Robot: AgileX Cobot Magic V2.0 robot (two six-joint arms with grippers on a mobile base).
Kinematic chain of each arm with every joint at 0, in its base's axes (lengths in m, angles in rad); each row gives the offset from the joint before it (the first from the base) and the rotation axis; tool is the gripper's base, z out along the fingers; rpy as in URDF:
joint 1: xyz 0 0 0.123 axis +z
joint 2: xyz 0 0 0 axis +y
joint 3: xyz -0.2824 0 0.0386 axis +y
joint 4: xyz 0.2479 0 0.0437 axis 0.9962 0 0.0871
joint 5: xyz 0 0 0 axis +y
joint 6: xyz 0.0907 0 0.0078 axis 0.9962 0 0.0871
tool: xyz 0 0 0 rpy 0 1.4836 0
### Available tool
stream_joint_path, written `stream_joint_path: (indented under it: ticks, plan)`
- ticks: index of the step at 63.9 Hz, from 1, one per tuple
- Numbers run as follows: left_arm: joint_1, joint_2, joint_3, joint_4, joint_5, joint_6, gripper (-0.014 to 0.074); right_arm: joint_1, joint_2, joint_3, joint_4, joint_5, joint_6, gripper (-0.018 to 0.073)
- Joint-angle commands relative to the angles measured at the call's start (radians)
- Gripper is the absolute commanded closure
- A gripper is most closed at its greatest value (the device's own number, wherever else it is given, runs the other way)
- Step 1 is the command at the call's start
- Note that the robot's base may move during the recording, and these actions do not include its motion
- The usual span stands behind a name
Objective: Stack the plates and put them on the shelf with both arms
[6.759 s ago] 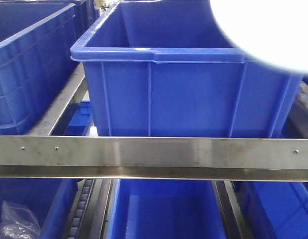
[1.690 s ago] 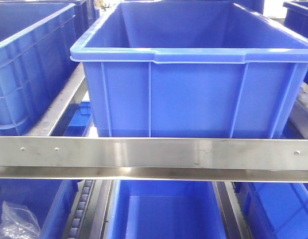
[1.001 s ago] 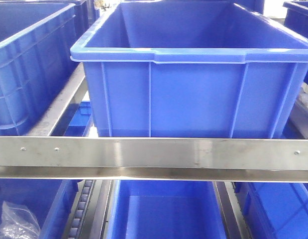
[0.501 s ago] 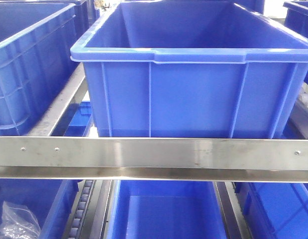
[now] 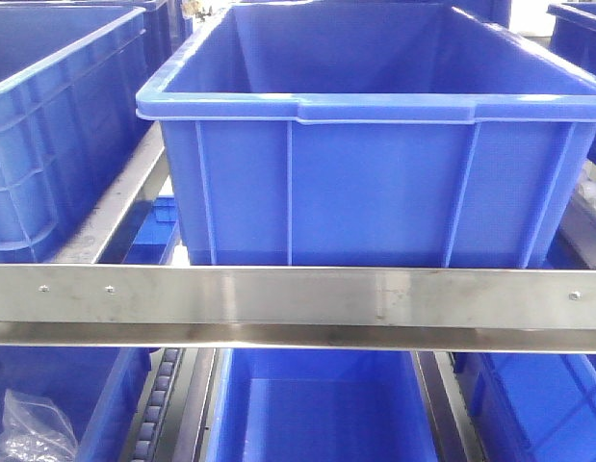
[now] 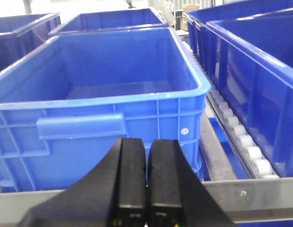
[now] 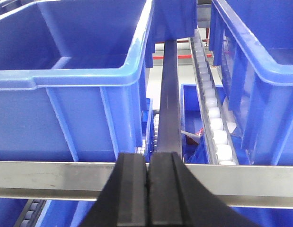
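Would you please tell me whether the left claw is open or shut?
Shut. In the left wrist view, the left claw has its two black fingers pressed together with only a thin seam between them, and nothing is held.

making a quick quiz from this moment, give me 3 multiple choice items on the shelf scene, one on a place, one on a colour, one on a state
1. Where does the long brushed steel front rail run in the front view?
A. across the picture, below the big blue plastic crate
B. upright at the left edge
C. inside the crate

2. What colour are the plastic crates?
A. green
B. blue
C. red

3. How do the black fingers of the left gripper and the right gripper stand?
A. both wide apart
B. one wide apart, one together
C. both pressed together, holding nothing

Answers: 1 A, the rail spans the frame under the crate. 2 B, every crate is blue. 3 C, each wrist view shows the fingers meeting with nothing between.
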Motion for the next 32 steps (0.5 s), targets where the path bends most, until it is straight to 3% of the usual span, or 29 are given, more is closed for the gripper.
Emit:
stream_joint_path:
  ticks: [1, 32]
  plan:
    - [-0.007, -0.023, 0.003, 0.001, -0.073, -0.001, 0.0514, -0.007, -0.019, 0.002, -0.014, -0.082, -0.001, 0.0502]
    - [-0.007, -0.023, 0.003, 0.001, -0.08, -0.001, 0.0514, -0.007, -0.019, 0.002, -0.014, -0.082, -0.001, 0.0502]
